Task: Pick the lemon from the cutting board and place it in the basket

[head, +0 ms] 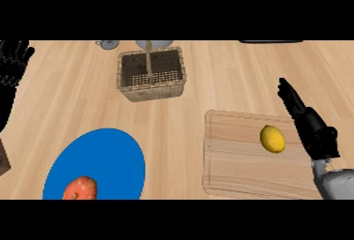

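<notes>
We've got a blue plate point(97, 159) bottom left with an orange vegetable point(80, 189) on it, then the cutting board point(235, 173). The wicker basket point(151, 73) sits up top. Our right hand point(314, 131) hangs just right of the lemon point(272, 138), fingers straight, holding nothing. The lemon's on the board. Left hand point(14, 58) rests, relaxed, top left.

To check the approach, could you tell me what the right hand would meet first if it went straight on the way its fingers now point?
Probably nothing: the right hand points up the view and slightly left, past the lemon, over bare counter; height is unclear.
</notes>
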`<state>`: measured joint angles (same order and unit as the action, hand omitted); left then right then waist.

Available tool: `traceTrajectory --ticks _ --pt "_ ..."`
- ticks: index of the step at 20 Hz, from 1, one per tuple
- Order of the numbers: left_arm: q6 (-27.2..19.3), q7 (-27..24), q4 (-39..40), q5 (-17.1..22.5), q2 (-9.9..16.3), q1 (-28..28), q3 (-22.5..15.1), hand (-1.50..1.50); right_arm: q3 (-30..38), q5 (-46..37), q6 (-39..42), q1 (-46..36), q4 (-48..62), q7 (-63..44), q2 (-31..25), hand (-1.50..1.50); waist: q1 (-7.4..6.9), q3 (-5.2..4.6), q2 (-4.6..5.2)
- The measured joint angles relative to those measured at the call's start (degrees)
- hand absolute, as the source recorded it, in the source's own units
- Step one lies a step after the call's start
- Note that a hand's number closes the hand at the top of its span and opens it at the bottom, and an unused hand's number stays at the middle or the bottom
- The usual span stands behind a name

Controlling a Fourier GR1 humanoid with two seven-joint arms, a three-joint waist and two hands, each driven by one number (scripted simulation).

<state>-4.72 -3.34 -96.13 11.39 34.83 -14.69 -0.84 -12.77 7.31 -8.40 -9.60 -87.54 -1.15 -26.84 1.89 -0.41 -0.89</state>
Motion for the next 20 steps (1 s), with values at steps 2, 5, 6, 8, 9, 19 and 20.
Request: traceTrajectory --ticks 2,5,6,8,9,19,20 --pt "-0.4 0.8 1.9 -0.6 -1.2 0.1 -0.8 0.0 2.0 2.9 2.0 0.8 0.9 3.8 0.9 1.5 -0.38 0.22 0.44" --pt "-1.6 3.9 5.0 -0.9 -2.8 2.6 -2.1 0.0 6.2 11.1 7.6 1.4 2.1 10.6 2.7 1.5 -0.55 0.7 1.25" --pt "-1.9 5.1 6.3 -0.9 -3.1 3.5 -2.2 0.0 7.6 14.1 9.6 1.3 2.3 12.5 3.6 1.5 -0.58 0.88 1.52" --pt "-2.1 7.2 8.5 -0.4 -4.4 5.2 -3.2 0.0 8.7 16.2 13.5 -0.1 -0.1 19.4 4.7 1.5 -0.32 1.1 1.57" --pt "-2.3 8.1 9.5 -0.3 -5.1 5.8 -3.8 0.0 8.9 18.0 15.6 -0.4 -1.0 22.6 6.1 -1.5 -0.23 1.14 1.58" --pt "-5.8 13.8 14.7 -3.6 -10.2 5.5 -7.7 0.0 15.7 8.1 11.8 9.6 -2.8 38.4 4.1 -1.5 -0.24 0.42 0.94" --pt "-5.8 14.1 14.7 -3.6 -10.2 5.4 -7.7 0.0 16.8 6.2 11.0 10.4 -2.6 37.5 1.7 -1.5 -0.15 0.38 0.91"
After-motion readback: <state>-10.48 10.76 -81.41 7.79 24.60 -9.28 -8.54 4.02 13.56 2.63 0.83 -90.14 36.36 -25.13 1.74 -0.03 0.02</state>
